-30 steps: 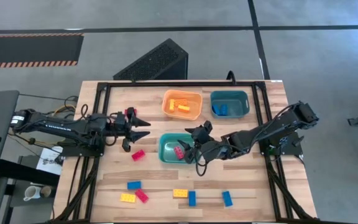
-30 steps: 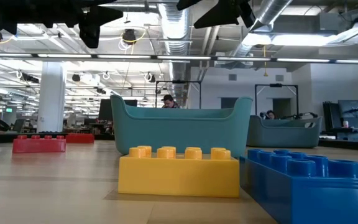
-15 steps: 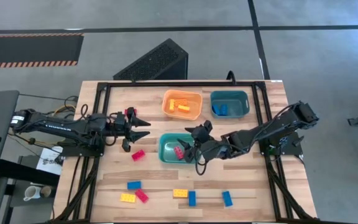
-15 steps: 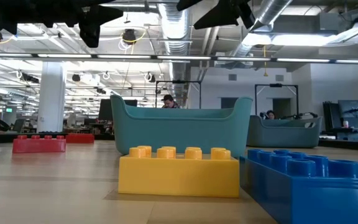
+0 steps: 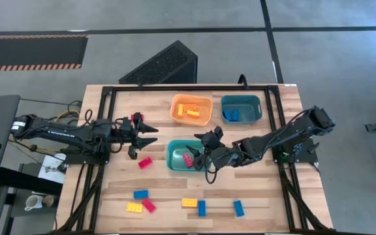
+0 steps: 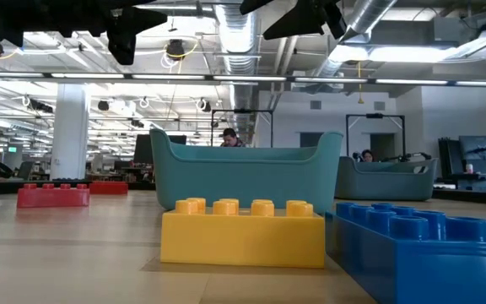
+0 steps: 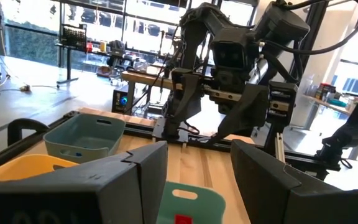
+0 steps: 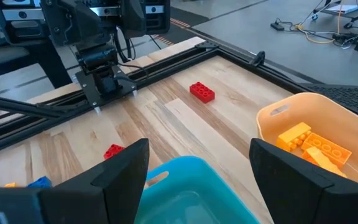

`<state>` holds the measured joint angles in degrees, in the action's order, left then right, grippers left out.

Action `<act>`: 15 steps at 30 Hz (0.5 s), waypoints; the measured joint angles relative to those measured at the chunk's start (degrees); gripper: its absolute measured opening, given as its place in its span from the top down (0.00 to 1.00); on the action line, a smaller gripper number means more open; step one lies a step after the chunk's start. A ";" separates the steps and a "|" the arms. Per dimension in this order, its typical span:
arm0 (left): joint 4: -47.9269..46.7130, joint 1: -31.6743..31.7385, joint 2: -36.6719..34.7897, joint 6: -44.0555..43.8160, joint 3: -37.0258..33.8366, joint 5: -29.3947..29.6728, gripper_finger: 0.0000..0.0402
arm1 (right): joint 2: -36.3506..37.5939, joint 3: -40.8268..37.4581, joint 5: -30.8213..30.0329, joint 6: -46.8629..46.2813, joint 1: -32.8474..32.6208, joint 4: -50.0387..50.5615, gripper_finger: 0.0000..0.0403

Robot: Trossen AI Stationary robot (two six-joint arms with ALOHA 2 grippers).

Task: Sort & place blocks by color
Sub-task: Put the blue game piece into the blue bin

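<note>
My right gripper (image 5: pixel 202 155) hangs open above the near teal bin (image 5: pixel 175 158), which holds a red block (image 5: pixel 187 157); in its wrist view the open gripper (image 8: pixel 197 180) has nothing between its fingers. My left gripper (image 5: pixel 154 133) stands open and level at the table's left, also with nothing in it (image 7: pixel 197 180). The orange bin (image 5: pixel 191 109) holds yellow blocks, and the far teal bin (image 5: pixel 241 109) holds blue ones. Loose blocks lie flat on the table: a red one (image 5: pixel 145 162), another red (image 5: pixel 136 118), and a row near the front edge, among them yellow (image 5: pixel 189 202) and blue (image 5: pixel 239 208).
A black frame rail (image 5: pixel 194 86) runs along the table's edges. The low view has a yellow block (image 6: pixel 243 232) and a blue block (image 6: pixel 420 245) close up, a red one (image 6: pixel 53 196) farther off. Bare wood lies between the near bin and the front row.
</note>
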<state>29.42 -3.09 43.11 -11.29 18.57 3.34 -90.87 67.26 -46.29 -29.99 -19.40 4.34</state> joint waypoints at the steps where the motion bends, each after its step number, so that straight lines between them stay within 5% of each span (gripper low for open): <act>1: 0.01 0.00 0.00 0.00 0.00 -0.01 0.60 | 0.01 0.00 0.01 -0.01 0.00 0.00 0.25; 15: 0.08 0.00 0.00 -0.59 0.00 -0.56 0.60 | 0.02 0.00 0.01 -0.14 0.00 -0.04 0.25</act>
<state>29.50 -3.09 43.11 -11.88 18.57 2.79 -90.85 67.26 -46.28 -30.13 -19.40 4.30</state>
